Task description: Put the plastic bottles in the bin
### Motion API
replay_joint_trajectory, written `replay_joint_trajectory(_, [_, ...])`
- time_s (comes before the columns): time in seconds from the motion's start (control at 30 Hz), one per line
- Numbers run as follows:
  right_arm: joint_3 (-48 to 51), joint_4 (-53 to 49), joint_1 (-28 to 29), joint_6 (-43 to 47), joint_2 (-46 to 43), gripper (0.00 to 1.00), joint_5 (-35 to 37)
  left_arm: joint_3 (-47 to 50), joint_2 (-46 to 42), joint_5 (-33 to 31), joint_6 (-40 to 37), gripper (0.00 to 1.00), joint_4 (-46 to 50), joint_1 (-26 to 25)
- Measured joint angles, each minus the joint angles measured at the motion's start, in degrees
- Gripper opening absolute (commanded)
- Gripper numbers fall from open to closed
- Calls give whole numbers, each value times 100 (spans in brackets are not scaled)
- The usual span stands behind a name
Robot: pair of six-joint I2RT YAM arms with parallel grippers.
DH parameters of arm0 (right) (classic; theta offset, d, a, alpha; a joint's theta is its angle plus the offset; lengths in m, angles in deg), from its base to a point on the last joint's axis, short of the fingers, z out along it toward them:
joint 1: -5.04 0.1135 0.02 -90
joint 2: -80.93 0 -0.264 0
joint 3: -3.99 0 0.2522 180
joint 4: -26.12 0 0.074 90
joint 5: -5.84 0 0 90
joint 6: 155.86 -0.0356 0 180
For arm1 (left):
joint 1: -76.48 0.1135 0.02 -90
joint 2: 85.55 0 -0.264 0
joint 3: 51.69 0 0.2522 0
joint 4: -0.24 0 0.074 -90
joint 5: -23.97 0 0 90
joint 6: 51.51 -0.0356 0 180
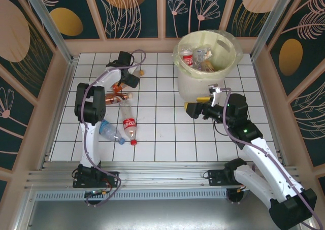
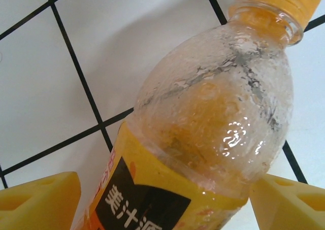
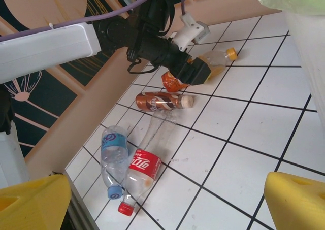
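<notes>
An orange-capped plastic bottle (image 2: 213,113) with a yellow label lies on the tiles between the yellow fingers of my left gripper (image 2: 165,204), which is still open. From above, this gripper (image 1: 127,79) is at the far left, with the bottle's cap (image 1: 141,72) poking out. Three more bottles lie nearer: a brown one (image 1: 116,98), a Coca-Cola one (image 1: 128,121) and a blue-labelled one (image 1: 109,131). The bin (image 1: 184,85) holds several bottles (image 1: 195,57). My right gripper (image 1: 189,109) hovers open in front of the bin, holding nothing.
The orange-capped bottle's orange-red end shows beside the left gripper (image 3: 200,72). Wooden walls (image 1: 61,103) fence the tiled floor on the left, back and right. The bin's wall (image 3: 310,37) stands close on the right gripper's right.
</notes>
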Motion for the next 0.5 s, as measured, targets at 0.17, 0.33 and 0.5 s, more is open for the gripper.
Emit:
replay_joint_trajectory(0.17, [7, 0, 2, -2, 0, 98, 20, -332, 289, 155, 107, 78, 57, 33])
replay_joint_trajectory(0.33, [13, 0, 2, -46, 0, 98, 26, -863, 640, 319, 295, 73, 179, 52])
replay_joint_trajectory(0.5, [72, -2, 2, -46, -2, 98, 109, -1134, 743, 531, 544, 70, 256, 55])
